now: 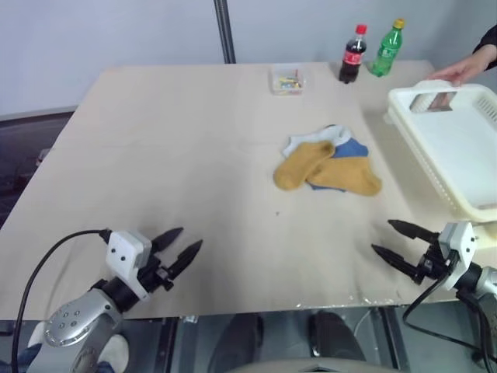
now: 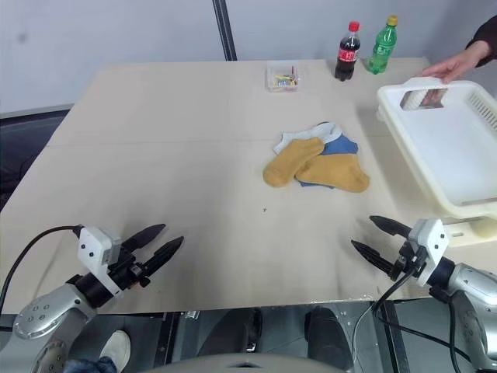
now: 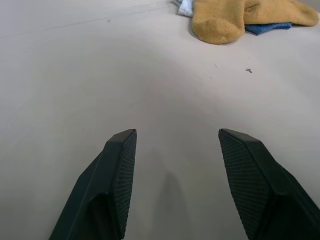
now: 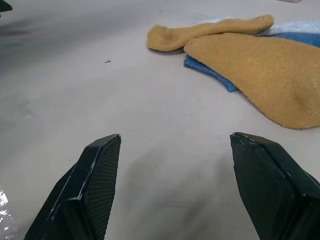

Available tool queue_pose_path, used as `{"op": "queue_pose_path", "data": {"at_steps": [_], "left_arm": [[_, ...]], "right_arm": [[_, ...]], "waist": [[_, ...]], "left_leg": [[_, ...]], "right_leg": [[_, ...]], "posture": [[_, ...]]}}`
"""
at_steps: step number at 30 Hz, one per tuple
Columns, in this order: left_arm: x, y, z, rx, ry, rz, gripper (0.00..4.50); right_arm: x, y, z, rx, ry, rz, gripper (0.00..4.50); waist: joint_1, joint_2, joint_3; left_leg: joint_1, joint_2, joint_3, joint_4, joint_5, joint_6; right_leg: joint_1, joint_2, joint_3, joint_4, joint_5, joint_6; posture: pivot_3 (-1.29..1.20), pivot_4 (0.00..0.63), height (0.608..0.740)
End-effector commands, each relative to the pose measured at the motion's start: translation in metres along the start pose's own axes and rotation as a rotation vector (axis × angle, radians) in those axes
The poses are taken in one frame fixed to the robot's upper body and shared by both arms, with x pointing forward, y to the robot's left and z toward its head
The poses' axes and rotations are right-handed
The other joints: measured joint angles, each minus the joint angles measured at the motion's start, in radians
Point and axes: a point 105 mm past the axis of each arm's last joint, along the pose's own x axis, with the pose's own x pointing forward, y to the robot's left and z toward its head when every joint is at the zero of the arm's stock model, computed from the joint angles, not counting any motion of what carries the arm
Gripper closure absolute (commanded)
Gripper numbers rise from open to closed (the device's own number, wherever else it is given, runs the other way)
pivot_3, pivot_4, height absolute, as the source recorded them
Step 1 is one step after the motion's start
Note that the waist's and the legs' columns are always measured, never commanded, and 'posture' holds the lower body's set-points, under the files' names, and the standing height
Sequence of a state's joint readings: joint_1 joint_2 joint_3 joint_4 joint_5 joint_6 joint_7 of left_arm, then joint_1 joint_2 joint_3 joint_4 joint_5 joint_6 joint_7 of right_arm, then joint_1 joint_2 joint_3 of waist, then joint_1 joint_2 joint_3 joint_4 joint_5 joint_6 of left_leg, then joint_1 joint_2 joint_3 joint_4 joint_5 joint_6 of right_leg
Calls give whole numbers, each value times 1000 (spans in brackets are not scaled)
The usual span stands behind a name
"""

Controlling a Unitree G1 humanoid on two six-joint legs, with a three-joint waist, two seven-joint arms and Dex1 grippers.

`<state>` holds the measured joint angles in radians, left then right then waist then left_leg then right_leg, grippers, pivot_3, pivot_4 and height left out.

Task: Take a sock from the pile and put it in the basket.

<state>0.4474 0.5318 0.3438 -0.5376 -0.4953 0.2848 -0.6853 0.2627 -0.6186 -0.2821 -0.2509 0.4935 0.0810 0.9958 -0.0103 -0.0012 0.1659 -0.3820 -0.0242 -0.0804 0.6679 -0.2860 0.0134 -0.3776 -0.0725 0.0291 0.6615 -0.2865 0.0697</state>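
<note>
The pile (image 1: 328, 165) of mustard-yellow, blue and pale socks lies a little right of the table's middle; it also shows as the pile (image 4: 250, 50) in the right wrist view. At the right edge stands the white basket (image 1: 458, 140), holding nothing that I can see. My left gripper (image 1: 180, 244) hovers open over the near left of the table, well short of the socks. My right gripper (image 1: 388, 239) is open over the near right, below the basket's front corner. Neither holds anything.
A person's hand (image 1: 460, 70) rests on the basket's far rim. A cola bottle (image 1: 352, 54), a green bottle (image 1: 387, 49) and a small clear box (image 1: 286, 81) stand at the table's far edge. Bare tabletop (image 1: 194, 148) lies between grippers and socks.
</note>
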Motion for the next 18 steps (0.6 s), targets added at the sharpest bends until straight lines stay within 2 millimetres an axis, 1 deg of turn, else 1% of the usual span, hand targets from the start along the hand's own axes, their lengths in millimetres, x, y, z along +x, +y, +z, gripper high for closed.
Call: {"op": "queue_pose_path", "data": {"at_steps": [1,4,12,18], "left_arm": [[-5,0,13,38,-46,5,1701],[-6,-2,14,29,-49,-9,1701],[-9,-6,12,18,-39,-29,1701],[-6,-7,10,6,-32,-37,1701]], "right_arm": [[-7,-7,11,-34,-29,-8,871],[-6,-9,14,-35,-39,-7,871],[-6,-7,13,-31,-35,4,871],[-4,-8,15,-33,-43,7,871]], "waist": [[0,0,0],[-1,0,0],[0,0,0],[0,0,0]], "left_leg": [[0,0,0,0,0,0],[0,0,0,0,0,0],[0,0,0,0,0,0],[0,0,0,0,0,0]], "right_leg": [[0,0,0,0,0,0],[0,0,0,0,0,0],[0,0,0,0,0,0],[0,0,0,0,0,0]], "posture": [[0,150,740],[0,150,740],[0,150,740],[0,150,740]]}}
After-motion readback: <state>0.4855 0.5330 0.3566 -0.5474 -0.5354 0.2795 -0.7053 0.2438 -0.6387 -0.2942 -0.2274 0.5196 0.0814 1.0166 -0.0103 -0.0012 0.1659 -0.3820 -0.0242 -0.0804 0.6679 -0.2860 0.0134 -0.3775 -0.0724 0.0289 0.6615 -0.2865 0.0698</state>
